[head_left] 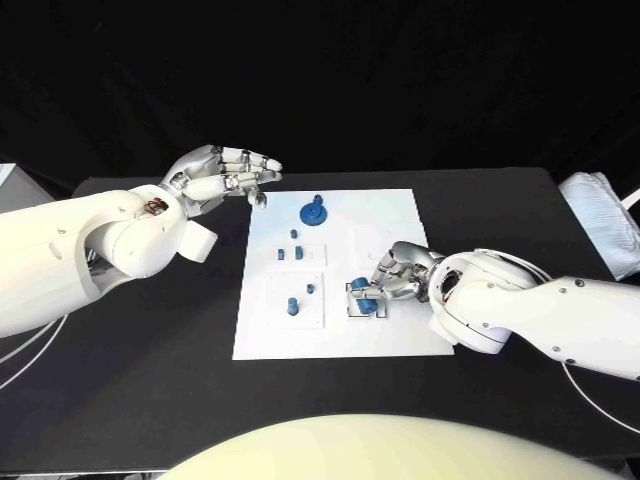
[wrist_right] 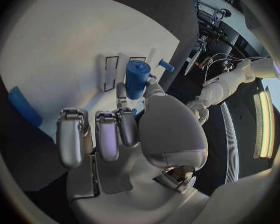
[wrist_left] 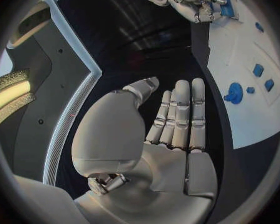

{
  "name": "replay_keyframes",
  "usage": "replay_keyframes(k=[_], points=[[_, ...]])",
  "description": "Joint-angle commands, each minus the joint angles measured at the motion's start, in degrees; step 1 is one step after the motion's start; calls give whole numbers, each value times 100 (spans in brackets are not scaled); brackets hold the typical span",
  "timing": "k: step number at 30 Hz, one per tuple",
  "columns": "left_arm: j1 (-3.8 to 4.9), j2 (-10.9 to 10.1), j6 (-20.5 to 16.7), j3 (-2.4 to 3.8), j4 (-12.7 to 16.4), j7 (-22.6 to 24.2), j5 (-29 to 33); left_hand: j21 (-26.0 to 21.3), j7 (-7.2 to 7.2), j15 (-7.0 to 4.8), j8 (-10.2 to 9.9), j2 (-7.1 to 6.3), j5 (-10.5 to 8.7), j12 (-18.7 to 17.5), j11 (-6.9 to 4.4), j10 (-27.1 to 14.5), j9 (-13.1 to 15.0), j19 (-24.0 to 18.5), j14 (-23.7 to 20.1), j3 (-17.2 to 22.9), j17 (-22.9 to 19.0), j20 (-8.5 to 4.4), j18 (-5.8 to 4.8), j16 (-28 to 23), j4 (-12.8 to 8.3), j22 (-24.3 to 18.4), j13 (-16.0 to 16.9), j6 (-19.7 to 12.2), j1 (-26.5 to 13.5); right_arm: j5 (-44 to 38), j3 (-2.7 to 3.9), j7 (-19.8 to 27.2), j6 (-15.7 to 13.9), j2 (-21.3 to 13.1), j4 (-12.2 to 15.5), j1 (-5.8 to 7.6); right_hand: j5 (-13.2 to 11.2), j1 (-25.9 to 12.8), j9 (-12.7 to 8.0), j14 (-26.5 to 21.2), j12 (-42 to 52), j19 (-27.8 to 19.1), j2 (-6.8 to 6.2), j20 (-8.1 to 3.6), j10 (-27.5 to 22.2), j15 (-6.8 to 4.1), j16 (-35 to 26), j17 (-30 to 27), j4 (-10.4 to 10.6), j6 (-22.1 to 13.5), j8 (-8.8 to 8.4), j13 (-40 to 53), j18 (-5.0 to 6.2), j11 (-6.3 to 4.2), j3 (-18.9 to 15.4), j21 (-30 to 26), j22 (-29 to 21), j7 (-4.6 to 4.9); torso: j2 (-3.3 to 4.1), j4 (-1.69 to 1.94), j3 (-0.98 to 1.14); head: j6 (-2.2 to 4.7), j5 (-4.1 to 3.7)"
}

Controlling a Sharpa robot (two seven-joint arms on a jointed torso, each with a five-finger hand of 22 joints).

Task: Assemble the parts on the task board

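Evidently light, rigid and smooth, the blue peg point(wrist_right: 136, 77) is pinched by the right hand point(head_left: 402, 275) near mid-frame; grip its shaft. The left hand point(head_left: 222, 174) hovers empty, fingers apart, upper left.

The scene is lit brightly from above, so the task board point(head_left: 335, 330) is rendered almost blown out against the black table point(head_left: 162, 400) and the dark backdrop. Soft highlights are seen on the white arms, and short shadows are cast on the board beside the right hand point(head_left: 392, 278). In both wrist views strong fisheye distortion is present: straight edges are bent and the circle is bounded by a dark frame. The near palms are slightly soft. Bright light strips are seen glaring near the circles' rims.
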Motion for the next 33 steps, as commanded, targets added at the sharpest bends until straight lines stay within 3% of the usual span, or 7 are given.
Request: replay_keyframes(k=[1, 7, 16, 18, 20, 24, 33], points=[[3, 1, 88, 4, 14, 10, -11, -28, -5, 2, 34, -17, -10, 25, -7, -33, 10, 27, -57, -18, -9, 2, 77, -11, 16, -7, -9, -29, 23, -67, 0, 51, 38, 1, 31, -10, 226, 36, 11, 466, 2, 410, 53, -28, 127, -46, 35, 871, -6, -41, 26, 766, -74, -48, 96, 16, 1144, -6, -3, 0, -2, -4, 6], [3, -2, 90, 4, 13, 2, -11, -28, -5, 2, 34, -17, -10, 25, -7, -33, 10, 27, -57, -18, -9, 2, 77, -11, 16, -7, -9, -29, 23, -26, 0, 94, -5, -18, 84, -22, 779, 200, -1, 470, 10, 418, 52, -36, 142, -55, 40, 893, -15, -70, 41, 798, -80, -59, 320, 39, 1166, -16, 1, -6, 0, -1, 21], [3, -6, 91, 4, 15, -3, -11, -28, -5, 2, 34, -17, -10, 25, -7, -33, 10, 27, -57, -18, -9, 2, 77, -11, 16, -7, -9, -29, 23, -53, 0, 103, -86, -26, 84, -31, 769, 162, -6, 470, 11, 418, -4, -37, 146, -53, 39, 894, -1, -66, 47, 807, -79, -55, 360, 36, 1168, -9, 2, 0, -2, 8, 22], [3, -7, 91, 4, 16, -4, -11, -28, -5, 2, 34, -17, -10, 25, -7, -33, 10, 27, -57, -18, -9, 2, 77, -11, 16, -7, -9, -29, 23, -87, 0, 99, -152, -26, 70, -32, 694, 120, -8, 470, 6, 417, -18, -35, 146, -50, 38, 894, 1, -63, 52, 808, -78, -52, 368, 30, 1166, -7, 1, 1, -1, 9, 22], [3, -8, 90, 4, 16, -5, -11, -28, -5, 2, 34, -17, -10, 25, -7, -33, 10, 27, -57, -18, -9, 2, 77, -11, 16, -7, -9, -29, 23, -97, 0, 103, -251, -27, 55, -32, -50, -223, 4, 469, -15, 413, 33, -28, 142, -48, 35, 892, -44, -42, 88, 806, -77, -37, 318, 18, 1164, -16, 3, 2, 0, 12, 19], [3, -9, 89, 4, 15, -7, -11, -28, -5, 2, 34, -17, -10, 25, -7, -33, 10, 27, -57, -18, -9, 2, 77, -11, 16, -7, -9, -29, 23, -105, 0, 112, -397, -25, 25, -32, -598, -876, 36, 468, -97, 406, 106, -23, 110, -36, 28, 889, 16, -93, 144, 773, -70, -37, -139, -16, 1154, 4, 1, -1, 1, 15, 18], [3, -11, 88, 4, 18, -15, -13, -36, -2, 5, 37, -13, -9, 31, -4, -44, 11, 28, -62, -26, -9, 5, 77, -9, 26, -11, -11, -35, 23, -109, 0, 121, -264, -21, -7, -32, -773, -1309, 54, 452, -290, 378, 51, -8, 24, -19, -11, 828, 31, -205, 171, 671, -51, -14, -587, -116, 1113, 32, 3, -1, 1, 15, 12]])
